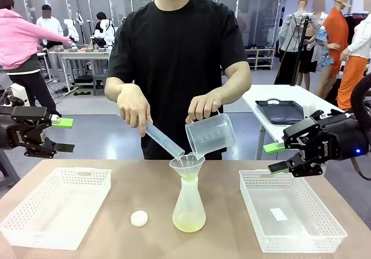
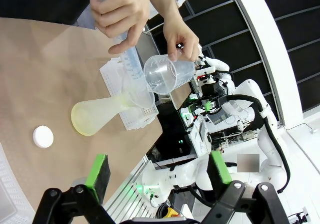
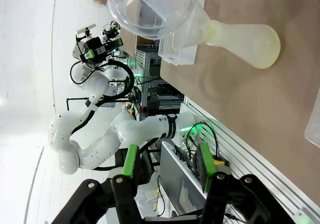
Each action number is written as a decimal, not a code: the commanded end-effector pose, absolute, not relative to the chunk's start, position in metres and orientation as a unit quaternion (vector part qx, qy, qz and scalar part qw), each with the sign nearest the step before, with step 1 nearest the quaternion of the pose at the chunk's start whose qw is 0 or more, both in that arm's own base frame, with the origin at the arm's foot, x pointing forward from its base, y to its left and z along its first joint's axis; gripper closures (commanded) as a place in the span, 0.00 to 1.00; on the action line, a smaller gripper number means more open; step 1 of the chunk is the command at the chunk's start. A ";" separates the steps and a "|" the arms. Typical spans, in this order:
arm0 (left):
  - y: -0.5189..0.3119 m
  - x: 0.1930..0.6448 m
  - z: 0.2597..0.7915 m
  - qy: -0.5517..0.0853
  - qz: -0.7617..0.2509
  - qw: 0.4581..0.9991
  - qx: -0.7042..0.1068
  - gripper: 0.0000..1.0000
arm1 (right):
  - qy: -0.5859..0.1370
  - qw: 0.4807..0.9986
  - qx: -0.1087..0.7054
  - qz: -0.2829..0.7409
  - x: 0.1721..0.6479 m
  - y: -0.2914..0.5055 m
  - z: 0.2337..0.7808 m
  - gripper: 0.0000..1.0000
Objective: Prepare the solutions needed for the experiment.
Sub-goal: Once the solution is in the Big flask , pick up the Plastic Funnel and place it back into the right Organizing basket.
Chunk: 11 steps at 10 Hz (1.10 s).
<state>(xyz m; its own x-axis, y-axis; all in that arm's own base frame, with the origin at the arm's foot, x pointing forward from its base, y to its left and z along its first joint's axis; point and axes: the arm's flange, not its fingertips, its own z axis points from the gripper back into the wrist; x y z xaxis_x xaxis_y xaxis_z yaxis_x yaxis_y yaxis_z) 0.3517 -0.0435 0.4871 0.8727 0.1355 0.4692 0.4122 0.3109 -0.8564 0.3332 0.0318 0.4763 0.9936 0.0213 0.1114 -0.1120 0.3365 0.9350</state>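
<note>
Solution (image 1: 189,221): pale yellow-green liquid, a shallow layer in the bottom of the flask (image 1: 188,204).
Flask: whitish translucent plastic, upright on the brown table (image 1: 223,241), near the middle, between the two baskets.
Funnel (image 1: 186,167): sits in the neck of the flask.
Cylinder (image 1: 163,140): a clear measuring cylinder, tilted, with its mouth down at the rim of the funnel; one hand (image 1: 134,105) of the person holds it.
Beaker (image 1: 210,134): clear, tilted, with its lip over the funnel; the person's other hand (image 1: 204,105) holds it at the rim. I cannot tell if liquid is running out.
Cap (image 1: 139,218): small, white and round, flat on the table just beside the flask, on the side of the left basket.
Left basket (image 1: 81,171): white mesh, on the table under the left arm.
Right basket (image 1: 272,174): white mesh, with a small white label on its floor.
Left gripper (image 1: 65,135): above the table edge, well apart from the flask; the fingers are spread wide with nothing between them.
Right gripper (image 1: 275,158): above the far corner of the right basket; the fingers stand apart and hold nothing.
</note>
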 end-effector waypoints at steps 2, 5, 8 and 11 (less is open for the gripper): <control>-0.046 0.353 0.487 -0.246 -0.094 0.765 -0.588 0.00 | -0.044 0.813 0.578 0.044 0.335 0.033 0.477 0.41; -0.046 0.353 0.487 -0.246 -0.094 0.765 -0.588 0.00 | -0.044 0.813 0.578 0.044 0.335 0.033 0.477 0.41; -0.046 0.353 0.487 -0.246 -0.094 0.765 -0.588 0.00 | -0.044 0.813 0.578 0.044 0.335 0.033 0.477 0.41; -0.046 0.353 0.487 -0.246 -0.094 0.765 -0.588 0.00 | -0.044 0.813 0.578 0.044 0.335 0.033 0.477 0.41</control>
